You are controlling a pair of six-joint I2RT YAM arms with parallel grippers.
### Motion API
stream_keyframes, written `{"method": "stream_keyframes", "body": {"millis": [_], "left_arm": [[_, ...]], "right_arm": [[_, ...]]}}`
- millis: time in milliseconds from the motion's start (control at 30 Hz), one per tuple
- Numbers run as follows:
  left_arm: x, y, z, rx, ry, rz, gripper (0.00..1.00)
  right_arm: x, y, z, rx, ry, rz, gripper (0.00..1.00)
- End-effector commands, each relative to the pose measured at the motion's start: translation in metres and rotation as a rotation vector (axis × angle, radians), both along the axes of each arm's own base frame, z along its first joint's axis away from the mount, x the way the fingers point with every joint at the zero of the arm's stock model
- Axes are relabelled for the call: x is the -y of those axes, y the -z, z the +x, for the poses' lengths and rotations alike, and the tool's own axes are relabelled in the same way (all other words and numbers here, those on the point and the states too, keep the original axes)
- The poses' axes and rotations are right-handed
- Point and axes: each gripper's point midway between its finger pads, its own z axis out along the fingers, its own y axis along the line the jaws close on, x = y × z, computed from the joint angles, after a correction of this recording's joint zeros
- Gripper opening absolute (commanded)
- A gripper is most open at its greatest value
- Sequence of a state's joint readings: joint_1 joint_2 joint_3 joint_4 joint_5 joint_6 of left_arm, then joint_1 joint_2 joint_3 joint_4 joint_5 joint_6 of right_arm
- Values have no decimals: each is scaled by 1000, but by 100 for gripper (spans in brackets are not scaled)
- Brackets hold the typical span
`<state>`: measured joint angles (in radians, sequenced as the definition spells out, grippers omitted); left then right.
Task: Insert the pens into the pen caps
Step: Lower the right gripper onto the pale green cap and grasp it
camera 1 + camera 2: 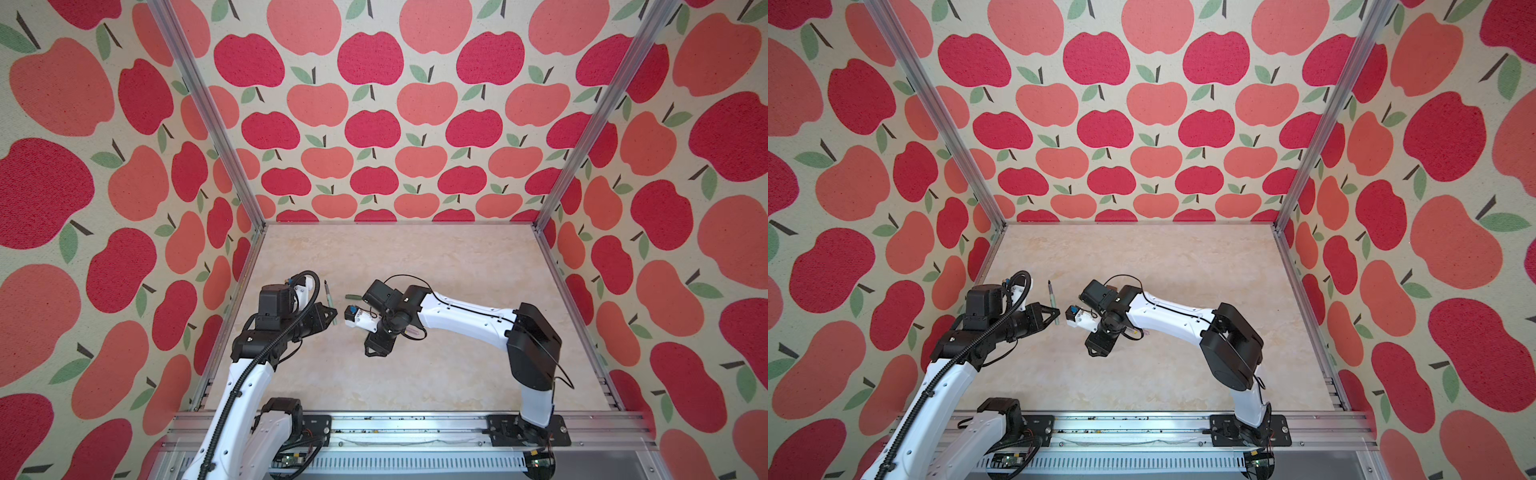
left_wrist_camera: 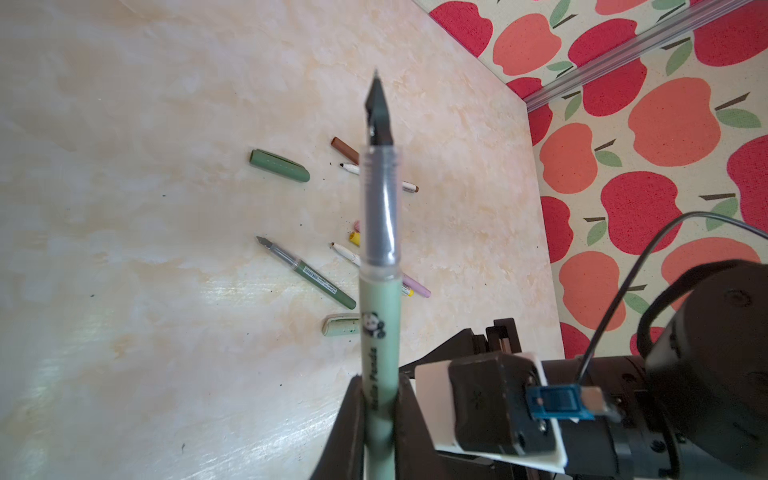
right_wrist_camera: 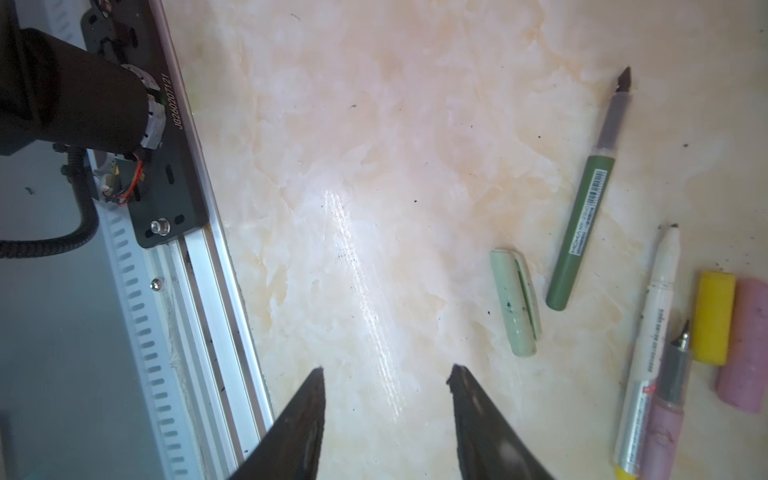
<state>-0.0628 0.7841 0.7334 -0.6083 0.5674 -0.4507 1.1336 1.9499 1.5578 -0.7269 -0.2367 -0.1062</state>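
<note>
Sage green pen point(image 2: 376, 299) is clamped low on its barrel in the left gripper point(image 2: 379, 399). It's held off the table w/ the dark nib pointing away from the wrist. Its match, the sage green cap point(image 3: 515, 301), lies flat on the table point(image 3: 374, 124), just beside the dark green pen point(image 3: 577, 232) but not touching it. Right gripper point(image 3: 384, 370) hangs over bare tabletop near the cap, jaws apart, nothing btw them.

Step in hand, as I read it: fetch that cap. Best way is prob. to shift over it, turn so the fingers straddle its short width, and grip approx mid-length so the mouth is free for the nib. Can't tell which end is open.

Room: lots of bare table on the side toward the front rail point(image 3: 199, 291), which is well apart from the cap. Other side is tight. One finger must drop into the slim gap btw cap and dark green pen. Beyond that, the white-and-yellow pen point(image 3: 648, 353), lilac-pink pen point(image 3: 669, 407), yellow cap point(image 3: 714, 318) and pink cap point(image 3: 744, 345) crowd together. The wrists sit near each other, so mate slowly, above the table.
</note>
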Motion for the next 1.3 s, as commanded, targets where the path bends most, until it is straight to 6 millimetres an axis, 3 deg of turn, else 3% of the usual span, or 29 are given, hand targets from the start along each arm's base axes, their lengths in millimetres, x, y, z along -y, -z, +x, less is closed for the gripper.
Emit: {"method": "stream_keyframes", "body": {"millis": [0, 500, 1267], "left_arm": [[-13, 8, -6, -30, -84, 9, 0], [-18, 5, -9, 20, -126, -16, 0], [-15, 1, 1, 35, -118, -42, 0]], "right_arm": [[-3, 8, 9, 81, -49, -50, 49], [-12, 48, 28, 139, -59, -136, 43], [-6, 73, 52, 174, -15, -191, 41]]}}
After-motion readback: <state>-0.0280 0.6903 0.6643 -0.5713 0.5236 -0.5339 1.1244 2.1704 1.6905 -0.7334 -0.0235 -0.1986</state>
